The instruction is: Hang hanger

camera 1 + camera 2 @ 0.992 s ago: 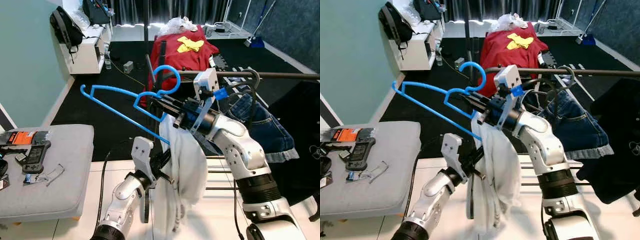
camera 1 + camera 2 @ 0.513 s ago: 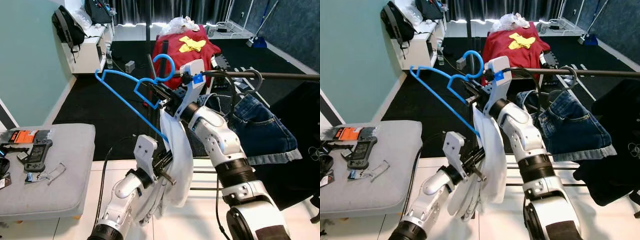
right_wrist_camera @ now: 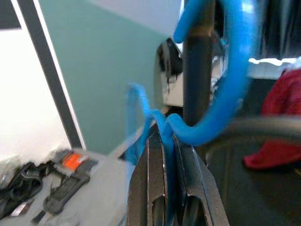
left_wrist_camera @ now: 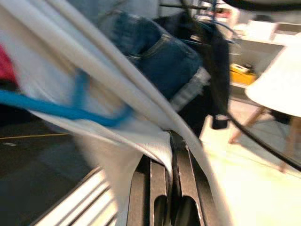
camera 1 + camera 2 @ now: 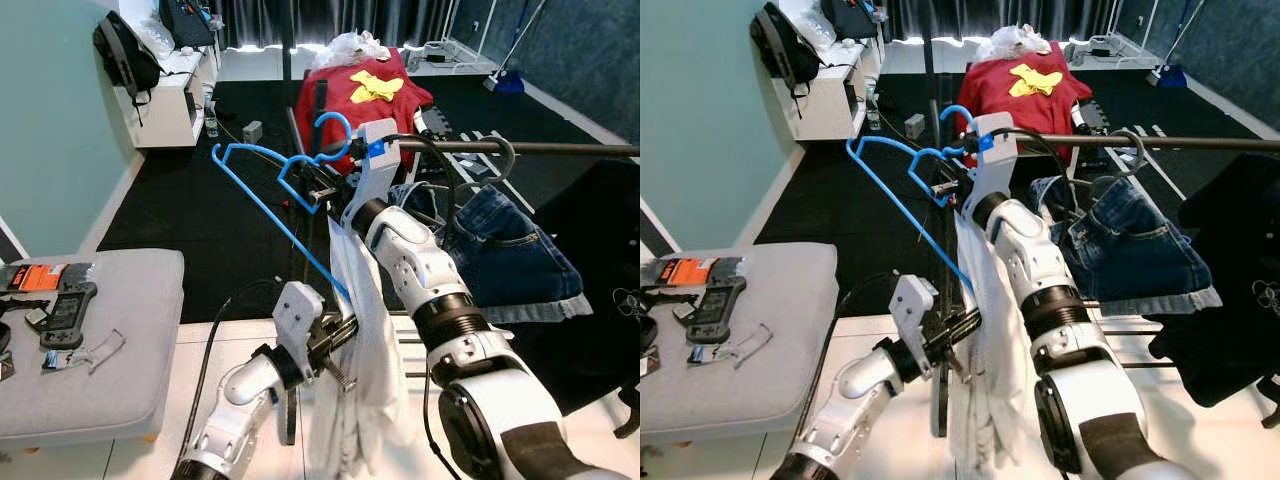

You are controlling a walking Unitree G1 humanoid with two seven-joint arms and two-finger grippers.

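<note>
Hanger (image 5: 262,190) left of the rail (image 5: 530,148), cloth (image 5: 365,330) below, jeans (image 5: 500,245) further right

Bright blue hanger (image 5: 275,195), white garment (image 5: 365,340) on it, dark blue denim (image 5: 505,250) alongside, red cloth (image 5: 360,95) with a yellow cloth on it behind

A glossy blue plastic hanger (image 5: 268,190), matt white cloth (image 5: 362,330) and a smooth dark metal rail (image 5: 540,148) are seen.

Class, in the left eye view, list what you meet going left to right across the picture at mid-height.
Grey cushion → blue hanger → white garment → denim shorts
</note>
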